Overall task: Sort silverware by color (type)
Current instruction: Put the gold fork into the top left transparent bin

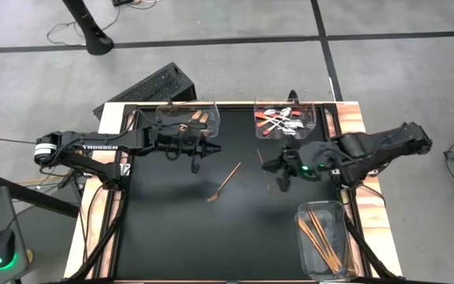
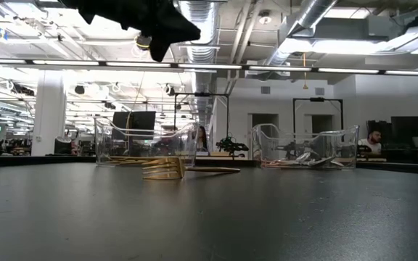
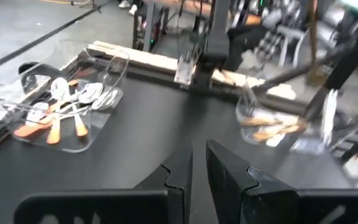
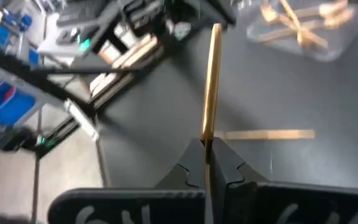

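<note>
right claw point(image 4: 208, 163) clenched on a slim gold stick point(image 4: 211, 93), mid-right of the high view above the desk point(image 1: 172, 237). best carried level to the lower-right bin of sticks point(image 1: 325, 241), released low inside. left claw point(image 3: 197, 171) near-closed, empty, upper left. gold fork point(image 1: 225, 181) centre desk.

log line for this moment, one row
right gripper: shut on gold stick, above mat | left gripper: empty, near fork bin | fork loose mid-mat

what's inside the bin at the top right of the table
The bin holds spoons with silver bowls and red-orange handles, lying in a loose pile. They overlap, so the count is unclear, and anything lying beneath them is hidden.
</note>
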